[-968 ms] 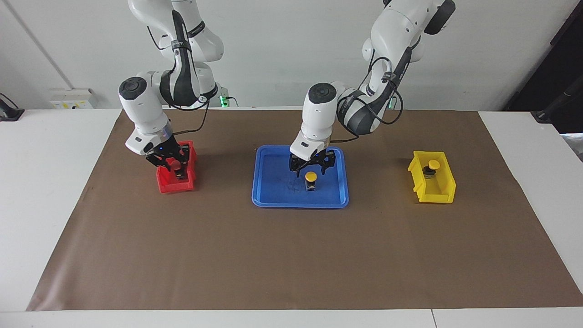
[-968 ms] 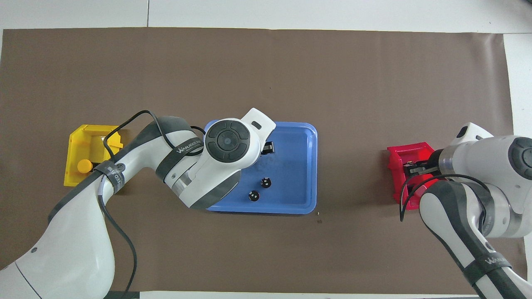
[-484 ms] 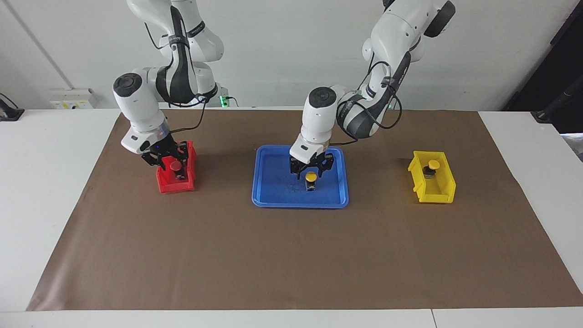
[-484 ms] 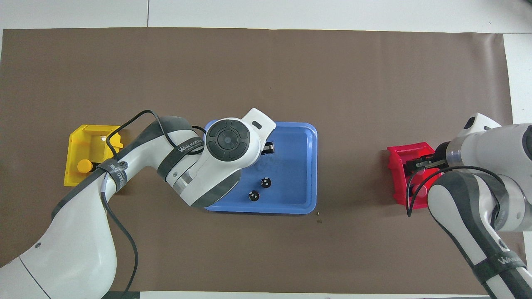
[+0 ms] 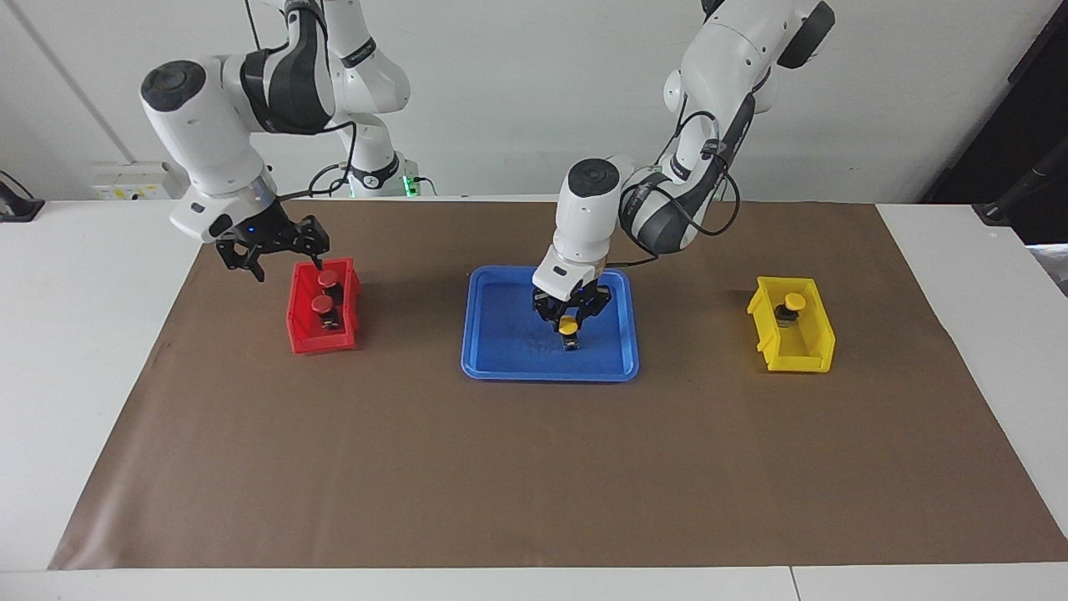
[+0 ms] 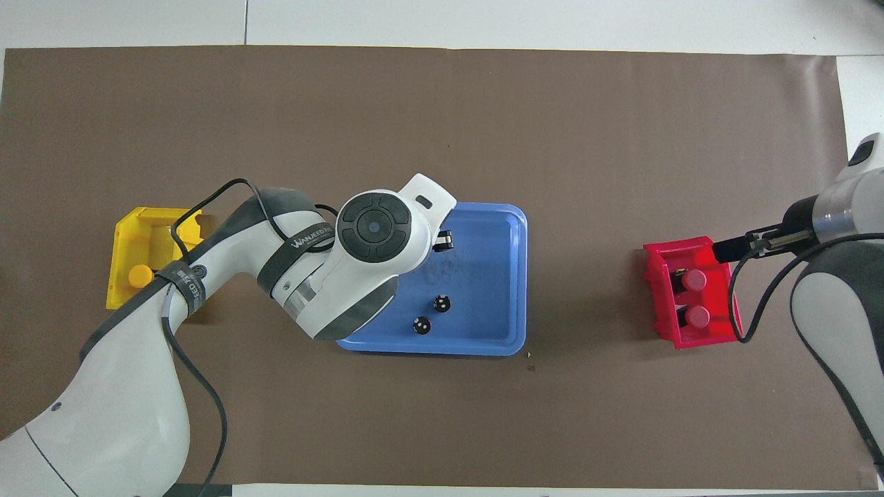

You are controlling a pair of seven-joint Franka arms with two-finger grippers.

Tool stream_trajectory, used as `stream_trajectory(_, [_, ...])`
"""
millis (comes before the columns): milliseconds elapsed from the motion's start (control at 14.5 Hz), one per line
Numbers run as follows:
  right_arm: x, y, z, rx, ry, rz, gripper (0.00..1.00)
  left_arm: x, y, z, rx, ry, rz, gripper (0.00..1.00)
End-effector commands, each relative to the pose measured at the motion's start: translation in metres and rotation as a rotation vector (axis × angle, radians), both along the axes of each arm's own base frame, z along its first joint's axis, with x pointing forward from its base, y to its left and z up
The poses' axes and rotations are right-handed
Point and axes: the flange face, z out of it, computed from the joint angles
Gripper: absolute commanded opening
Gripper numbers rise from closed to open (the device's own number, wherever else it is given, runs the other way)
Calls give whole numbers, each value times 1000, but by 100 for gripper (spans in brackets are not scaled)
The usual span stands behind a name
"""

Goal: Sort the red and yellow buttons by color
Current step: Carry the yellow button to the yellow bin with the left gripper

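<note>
Red comes first, at the left of the facing view: a red bin (image 5: 324,310) sits on the brown mat (image 5: 534,467). Two red buttons (image 5: 329,278) (image 5: 322,305) stand inside it, one higher in the picture than the other. The right gripper (image 5: 271,248) hangs in the air at the upper left, over the mat just beside the bin's top corner. Its fingers are spread apart and it holds nothing.

At the middle of the picture is a blue tray (image 5: 501,355). A yellow button (image 5: 570,326) stands in it, a bit toward the tray's right edge. The left gripper (image 5: 571,313) is down on this button, and its fingers are squeezed on the yellow cap from both sides. The left arm comes down to it from the upper right.

In the overhead view, two small dark caps (image 6: 441,302) (image 6: 421,325) sit in the tray, low in the picture, close to each other. The big white arm hides the yellow button there.

At the right of the facing view is a yellow bin (image 5: 791,335). One more yellow button (image 5: 792,305) stands inside it, near its top end, upright.
</note>
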Motion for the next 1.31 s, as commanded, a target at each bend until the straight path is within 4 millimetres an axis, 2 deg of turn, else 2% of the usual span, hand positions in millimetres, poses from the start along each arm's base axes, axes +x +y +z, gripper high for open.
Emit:
stream_trajectory(0, [4, -13, 47, -5, 12, -34, 100, 16, 6, 32, 41, -8, 30, 1])
stream_trajectory(69, [4, -18, 62, -9, 16, -43, 100, 20, 11, 42, 61, 0, 41, 1])
stream_trajectory(138, [5, -22, 69, -12, 33, -48, 100, 22, 18, 51, 85, 7, 49, 1])
stream_trajectory(207, [12, -25, 81, -12, 34, -66, 100, 27, 33, 62, 100, 23, 68, 1])
stream_trajectory(277, [19, -26, 89, -15, 20, -99, 100, 36, 50, 81, 75, 42, 69, 1])
stream_trajectory(346, [21, -26, 96, -16, 7, -129, 100, 48, 74, 99, 59, 74, 54, 1])
stream_trajectory(415, [27, -23, 93, -15, 11, -133, 100, 65, 109, 115, 55, 103, 54, 1])
stream_trajectory(484, [30, -28, 94, -18, 8, -140, 100, 75, 137, 130, 48, 108, 40, 1])
stream_trajectory(553, [29, -37, 100, -24, -1, -156, 100, 81, 170, 144, 48, 99, 28, 1])
stream_trajectory(622, [27, -42, 101, -27, 4, -165, 100, 85, 199, 148, 60, 117, 17, 1])
stream_trajectory(692, [27, -40, 101, -27, 8, -161, 100, 86, 228, 158, 53, 125, -9, 1])
stream_trajectory(830, [28, -33, 99, -29, 19, -150, 100, 91, 288, 161, 31, 143, -45, 1])
stream_trajectory(968, [28, -29, 100, -35, 21, -143, 100, 96, 336, 153, 28, 143, -69, 1])
stream_trajectory(1107, [27, -33, 101, -39, 21, -149, 100, 96, 376, 140, 4, 118, -91, 1])
stream_trajectory(1245, [28, -29, 102, -41, 18, -143, 100, 97, 397, 122, 5, 99, -97, 1])
